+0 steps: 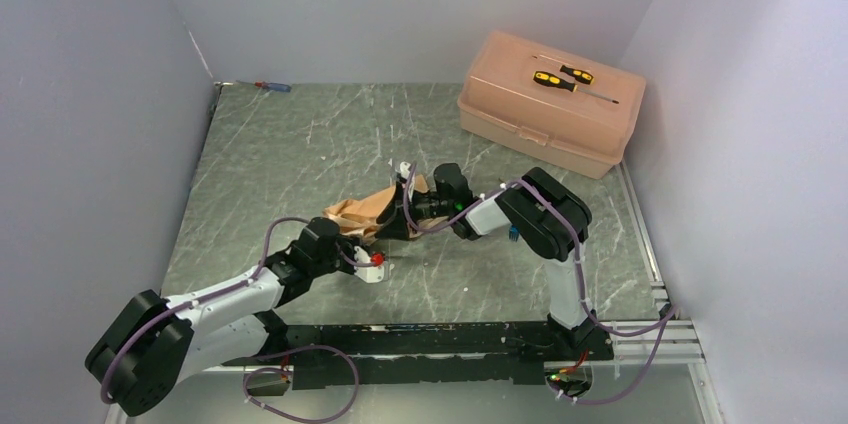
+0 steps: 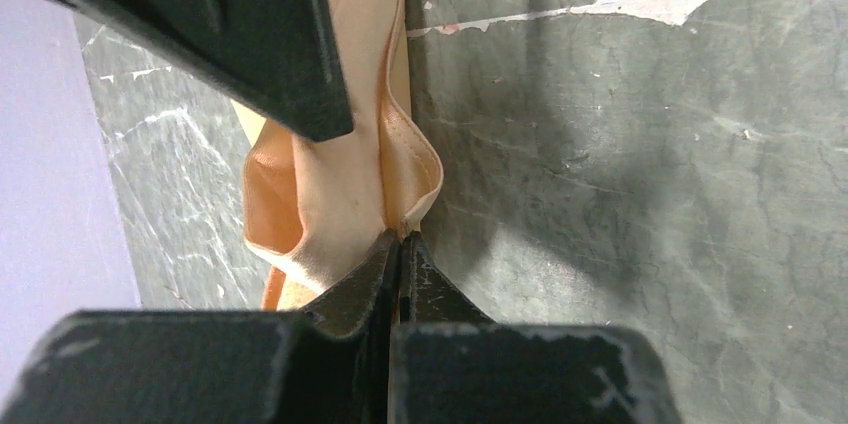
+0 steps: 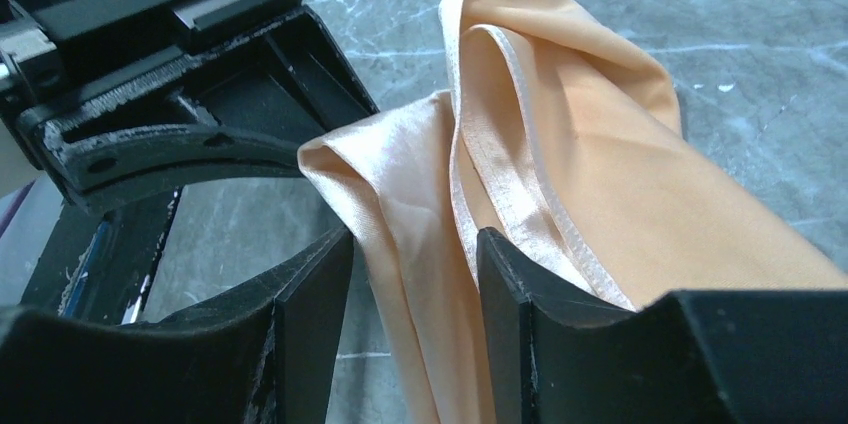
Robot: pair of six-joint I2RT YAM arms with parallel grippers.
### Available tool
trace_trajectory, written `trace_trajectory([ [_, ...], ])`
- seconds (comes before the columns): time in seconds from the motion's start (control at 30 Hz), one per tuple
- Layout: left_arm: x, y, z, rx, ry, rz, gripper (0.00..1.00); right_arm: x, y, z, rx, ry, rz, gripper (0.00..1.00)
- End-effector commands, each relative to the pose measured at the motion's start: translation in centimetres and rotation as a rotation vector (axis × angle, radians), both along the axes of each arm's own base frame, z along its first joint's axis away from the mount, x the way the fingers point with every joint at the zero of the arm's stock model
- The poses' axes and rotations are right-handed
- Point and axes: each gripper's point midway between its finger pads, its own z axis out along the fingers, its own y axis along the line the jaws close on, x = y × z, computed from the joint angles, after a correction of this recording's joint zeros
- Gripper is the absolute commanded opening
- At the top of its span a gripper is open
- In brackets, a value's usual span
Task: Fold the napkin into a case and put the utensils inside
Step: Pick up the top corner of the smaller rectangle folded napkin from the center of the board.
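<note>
The peach-orange napkin (image 1: 360, 212) lies crumpled and partly lifted at the middle of the table, between both grippers. My left gripper (image 2: 400, 244) is shut on a folded edge of the napkin (image 2: 340, 184); in the top view it (image 1: 383, 247) sits at the cloth's near side. My right gripper (image 3: 415, 254) is open, with a hanging fold of the napkin (image 3: 560, 144) between its fingers; in the top view it (image 1: 398, 216) reaches in from the right. The utensils are not clearly seen; only a small blue bit (image 1: 512, 234) peeks out by the right arm.
A hard pink plastic box (image 1: 520, 124) stands at the back right with two yellow-and-black screwdrivers (image 1: 562, 77) on its lid. A red-and-blue screwdriver (image 1: 272, 87) lies at the back left corner. Walls close in the left, back and right sides.
</note>
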Motion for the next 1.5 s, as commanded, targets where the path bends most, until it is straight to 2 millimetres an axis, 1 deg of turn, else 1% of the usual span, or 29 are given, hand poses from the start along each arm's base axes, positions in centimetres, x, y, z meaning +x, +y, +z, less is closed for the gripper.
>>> trace_trajectory([
  [0.0, 0.1, -0.2, 0.1, -0.016, -0.001, 0.006, 0.03, 0.1, 1.5, 2.3, 0.070, -0.086, 0.051, 0.53],
  [0.1, 0.1, -0.2, 0.1, -0.017, 0.000, 0.008, 0.03, -0.5, 1.9, 2.1, 0.079, -0.077, 0.075, 0.53],
  [0.33, 0.5, -0.2, 0.3, -0.024, -0.003, 0.030, 0.03, -1.4, 1.5, 1.7, 0.084, -0.065, 0.112, 0.55],
  [0.5, 0.6, -0.2, 0.4, -0.034, 0.003, 0.048, 0.03, -1.5, 1.3, 1.8, 0.092, -0.067, 0.130, 0.56],
  [0.57, 0.8, -0.1, 0.6, -0.040, 0.003, 0.060, 0.03, -1.1, 1.4, 1.6, 0.089, -0.067, 0.127, 0.54],
  [0.7, 0.8, -0.2, 1.1, -0.061, 0.002, 0.071, 0.03, -0.7, 1.8, 0.9, 0.063, -0.056, 0.138, 0.42],
  [0.83, 1.0, -0.2, 1.3, -0.068, 0.007, 0.093, 0.03, -0.5, 2.0, 0.9, 0.073, -0.060, 0.132, 0.36],
  [0.9, 1.1, -0.2, 1.4, -0.072, 0.007, 0.100, 0.03, -0.4, 2.1, 1.0, 0.079, -0.051, 0.127, 0.27],
  [1.03, 1.2, -0.2, 1.6, -0.079, 0.006, 0.101, 0.03, 0.2, 2.4, 0.9, 0.075, -0.056, 0.103, 0.03],
  [1.07, 1.1, -0.2, 1.6, -0.079, 0.005, 0.101, 0.03, 0.5, 2.4, 0.7, 0.066, -0.060, 0.083, 0.00],
  [1.13, 1.0, -0.2, 1.6, -0.078, 0.005, 0.099, 0.03, 1.0, 2.6, 0.6, 0.054, -0.080, 0.055, 0.00],
  [1.17, 0.9, -0.2, 1.6, -0.078, 0.004, 0.094, 0.03, 1.4, 2.5, 0.3, 0.039, -0.091, 0.031, 0.00],
  [1.37, 0.2, -0.1, 1.5, -0.076, 0.007, 0.064, 0.03, 4.5, 2.1, -0.4, -0.042, -0.212, -0.137, 0.00],
  [1.47, 0.0, -0.1, 1.5, -0.078, 0.006, 0.057, 0.03, 5.0, 2.4, -0.6, -0.070, -0.262, -0.162, 0.00],
])
